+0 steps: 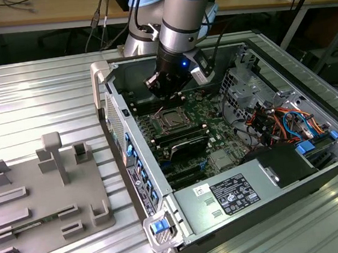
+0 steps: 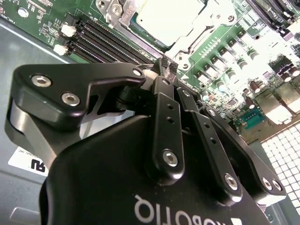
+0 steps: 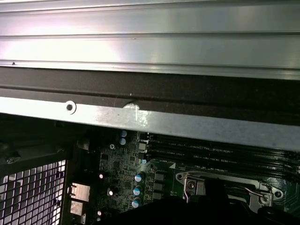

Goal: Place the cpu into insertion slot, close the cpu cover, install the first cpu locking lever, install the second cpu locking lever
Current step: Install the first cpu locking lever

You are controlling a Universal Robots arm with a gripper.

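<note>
In the second wrist view the cpu point(image 2: 168, 18) lies flat with its silvery top showing inside the insertion slot point(image 2: 117, 13) on the green motherboard. The cpu cover point(image 2: 206, 29) is down around the cpu as a silver frame. My gripper point(image 2: 169, 69) is shut, its fingertips together just above the board at the slot's near edge; nothing visible is held. In the exterior view the gripper point(image 1: 163, 95) hangs just behind the insertion slot point(image 1: 169, 120) inside the open case. The first wrist view shows the slot's rim point(image 3: 192, 180) and a thin locking lever point(image 3: 255, 193) along it.
The open computer case point(image 1: 140, 184) lies on a ribbed metal table. Black memory slots point(image 2: 101, 40) run beside the socket. A drive cage and coloured cables point(image 1: 277, 121) fill the exterior view's right. A grey fixture tray point(image 1: 38, 200) sits at the exterior view's left.
</note>
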